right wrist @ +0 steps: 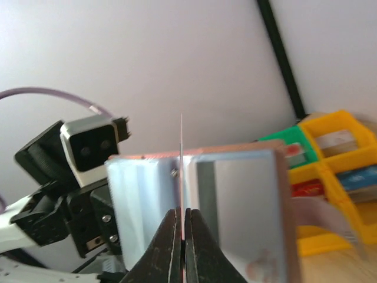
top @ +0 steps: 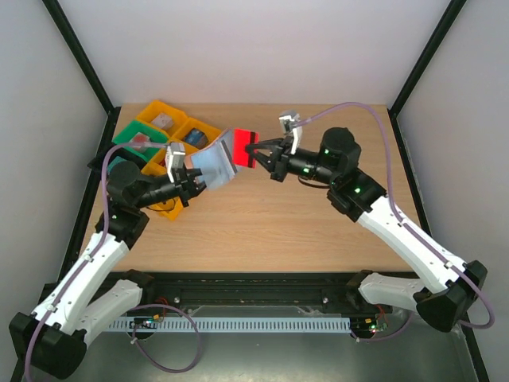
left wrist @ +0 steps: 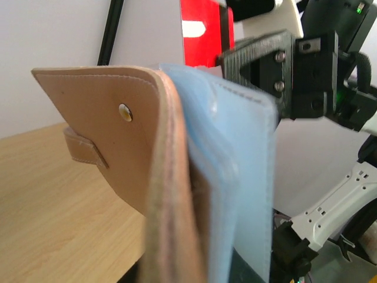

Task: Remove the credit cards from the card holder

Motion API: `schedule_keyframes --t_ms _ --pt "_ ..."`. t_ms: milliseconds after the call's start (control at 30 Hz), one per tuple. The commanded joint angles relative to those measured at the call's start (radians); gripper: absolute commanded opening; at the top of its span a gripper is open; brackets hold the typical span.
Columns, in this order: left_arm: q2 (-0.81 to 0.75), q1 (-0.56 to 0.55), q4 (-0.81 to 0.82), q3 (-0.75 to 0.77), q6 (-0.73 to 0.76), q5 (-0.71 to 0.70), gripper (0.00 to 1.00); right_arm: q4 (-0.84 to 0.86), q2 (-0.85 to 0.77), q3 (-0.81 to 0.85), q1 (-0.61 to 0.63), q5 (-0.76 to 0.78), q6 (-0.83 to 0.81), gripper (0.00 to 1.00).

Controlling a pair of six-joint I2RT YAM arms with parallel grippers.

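Red card (top: 245, 148) pinched tight in right claw (top: 257, 153)

Enclosed by plain white walls (top: 254, 48) on three sides, with black frame posts (top: 81, 56) at the back corners. Furnished with a light wooden table (top: 262, 231), evenly lit, edged in front by a black rail (top: 254, 282).

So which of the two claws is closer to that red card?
Right. The right gripper is shut on the red card; the left gripper sits farther off, clamping the card holder at its far end.
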Motion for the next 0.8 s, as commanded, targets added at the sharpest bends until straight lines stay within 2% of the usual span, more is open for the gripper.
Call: schedule_keyframes --t_ms 0,200,333,500,767 --pt "-0.013 0.003 0.006 -0.038 0.004 0.003 0.02 -0.129 -0.053 0.008 -0.062 0.033 -0.048 0.02" --pt "0.024 -0.004 -0.012 -0.116 0.015 0.012 0.02 -0.19 -0.08 0.041 -0.126 0.017 -0.074 0.02" --pt "0.084 -0.02 0.038 -0.164 0.029 0.026 0.02 -0.246 -0.069 0.08 -0.139 0.02 -0.101 0.02" --pt "0.242 -0.062 0.173 -0.207 0.001 0.052 0.02 -0.304 -0.082 0.107 -0.139 0.036 -0.133 0.02" --pt "0.548 -0.112 0.331 -0.229 0.008 0.051 0.02 -0.344 -0.098 0.039 -0.14 0.062 -0.166 0.01"
